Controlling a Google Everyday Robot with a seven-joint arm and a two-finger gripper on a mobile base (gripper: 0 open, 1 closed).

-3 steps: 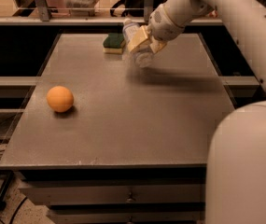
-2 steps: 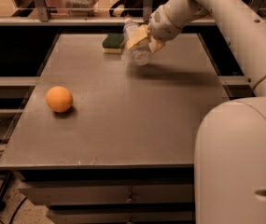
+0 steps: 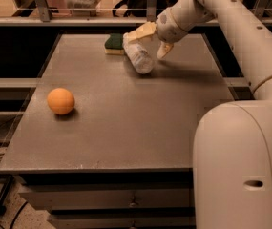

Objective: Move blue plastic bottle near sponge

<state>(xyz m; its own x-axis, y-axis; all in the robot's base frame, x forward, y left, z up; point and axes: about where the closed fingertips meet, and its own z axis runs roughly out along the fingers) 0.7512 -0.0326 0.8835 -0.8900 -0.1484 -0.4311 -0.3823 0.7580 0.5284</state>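
The blue plastic bottle (image 3: 138, 56) lies on its side on the grey table (image 3: 126, 118) at the far middle, clear and pale. Its far end is right beside the sponge (image 3: 112, 44), which has a dark green top over a yellow base; I cannot tell if they touch. My gripper (image 3: 153, 41) hangs just above and to the right of the bottle, open, its yellowish fingers (image 3: 163, 50) spread apart and holding nothing.
An orange ball (image 3: 60, 100) sits at the left of the table. A rail and dark shelving run behind the far edge. My arm's white body (image 3: 240, 166) fills the lower right.
The gripper held the bottle off the table before. Now the fingers have opened and the bottle lies on the table next to the sponge.
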